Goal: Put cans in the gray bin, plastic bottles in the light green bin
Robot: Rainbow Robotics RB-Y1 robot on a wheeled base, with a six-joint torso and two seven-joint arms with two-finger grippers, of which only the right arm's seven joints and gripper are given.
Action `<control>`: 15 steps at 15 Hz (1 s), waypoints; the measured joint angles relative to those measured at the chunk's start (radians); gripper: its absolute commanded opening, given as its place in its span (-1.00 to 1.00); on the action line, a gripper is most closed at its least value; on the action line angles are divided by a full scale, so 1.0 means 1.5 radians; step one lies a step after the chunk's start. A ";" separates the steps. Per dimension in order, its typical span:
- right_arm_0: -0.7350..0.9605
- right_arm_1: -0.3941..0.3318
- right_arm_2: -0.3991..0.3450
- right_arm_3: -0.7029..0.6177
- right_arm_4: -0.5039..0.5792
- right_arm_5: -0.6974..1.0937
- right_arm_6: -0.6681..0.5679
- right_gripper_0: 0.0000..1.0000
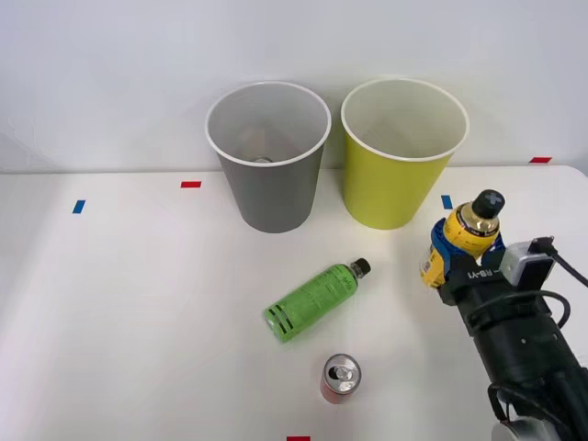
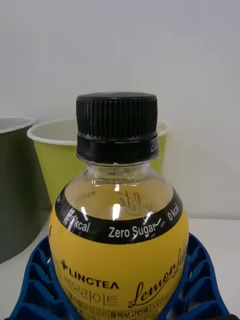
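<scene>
Jaws clasp yellow bottle (image 1: 467, 237) (seemingly upright) beside lime bin (image 1: 397, 156).

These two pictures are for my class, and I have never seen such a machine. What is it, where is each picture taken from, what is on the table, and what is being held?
The dark machine is a robot's right arm. One picture looks down from above the arms; the other comes from a camera on that arm's wrist. Its right gripper has blue ribbed fingers closed around the yellow bottle, held upright. On the white table stand a gray bin and a light green bin, side by side. In front of them a green bottle lies on its side, and a red can stands upright nearer the robot.
</scene>
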 measured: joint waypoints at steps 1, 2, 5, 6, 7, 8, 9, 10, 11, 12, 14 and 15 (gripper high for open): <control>0.009 -0.005 0.001 -0.046 -0.003 0.037 -0.004 -1.00; 0.015 -0.009 0.001 -0.086 -0.007 0.071 -0.008 -1.00; 0.015 -0.011 -0.001 -0.209 -0.022 0.189 -0.023 -1.00; 0.011 -0.010 -0.004 -0.247 -0.031 0.226 -0.029 -1.00; 0.001 -0.009 -0.008 -0.276 -0.055 0.253 -0.033 -1.00; -0.015 -0.006 -0.011 -0.286 -0.084 0.262 -0.035 -1.00; -0.036 0.000 -0.013 -0.289 -0.105 0.265 -0.036 -1.00; -0.065 0.005 -0.016 -0.290 -0.123 0.269 -0.037 -1.00; -0.093 0.008 -0.023 -0.291 -0.140 0.283 -0.037 -1.00; -0.121 0.009 -0.035 -0.291 -0.152 0.309 -0.037 -1.00; -0.184 0.012 -0.070 -0.290 -0.174 0.397 -0.039 -1.00; -0.215 0.015 -0.090 -0.290 -0.180 0.444 -0.042 -1.00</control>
